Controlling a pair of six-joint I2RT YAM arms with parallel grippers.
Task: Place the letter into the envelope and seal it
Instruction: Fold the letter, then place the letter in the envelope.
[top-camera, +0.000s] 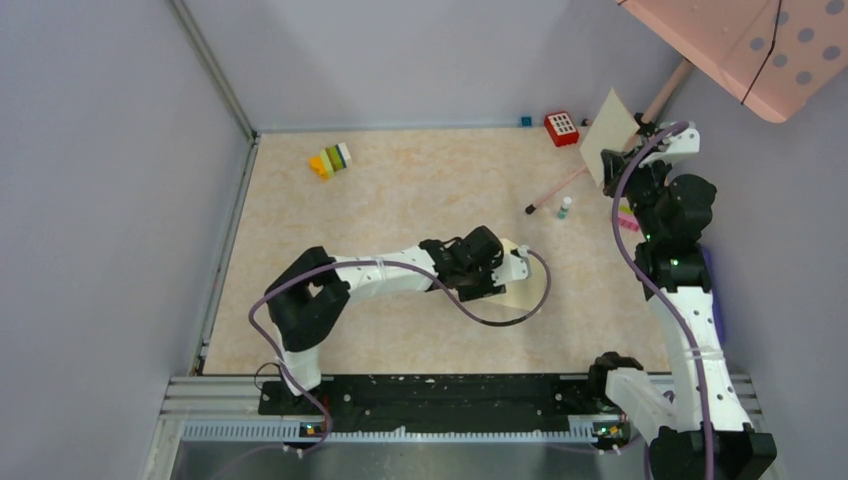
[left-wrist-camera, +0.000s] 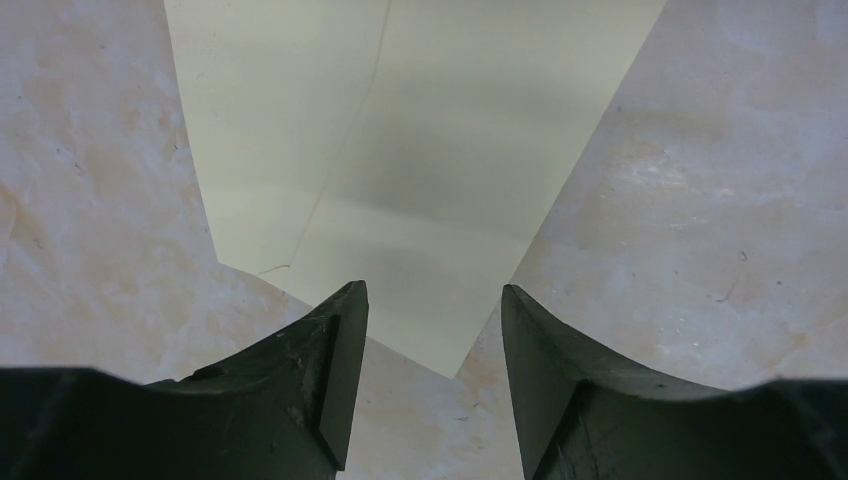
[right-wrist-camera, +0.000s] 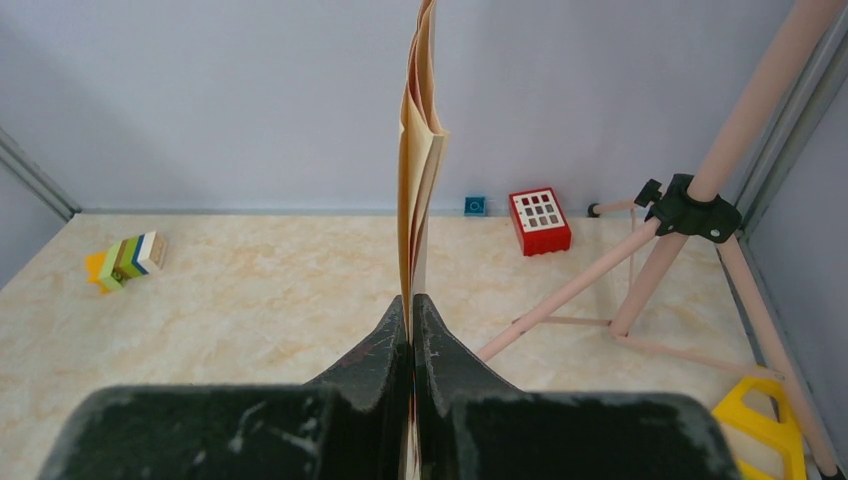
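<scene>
Work across the beige marbled table (top-camera: 400, 200), bare over most of its middle and left. Find the pale yellow-cream rectangular paper envelope (left-wrist-camera: 430, 150) lying flat a little right of the table's centre, one pointed corner aimed between the fingers of the left gripper (left-wrist-camera: 432, 292), set about half wide low over it and gripping nothing. Find the tan folded paper letter (right-wrist-camera: 420, 170) upright in the air over the far right corner, pinched at its lower edge by the fully closed right gripper (right-wrist-camera: 412, 305). Looks like the moment for pinning or lifting the envelope to open its mouth for the letter; cannot tell from here the flap side, nor whether open or folded. Lower the left fingers squarely, catch only the top layer at the corner rather than the whole envelope, and keep the rest pressed to the table against sliding. Bring the letter down edge-first, level with the opening, without loosening the pinch. Mind the crowded far right corner: pink-tubed tripod (right-wrist-camera: 570, 290) just beside the raised letter, red gridded square block (right-wrist-camera: 540, 220) at the far edge, yellow plastic piece (right-wrist-camera: 765, 410) by the right edge. Swing inward toward the open centre; ignore the stacked coloured toy bricks (right-wrist-camera: 125, 260) well apart near the far left corner.
</scene>
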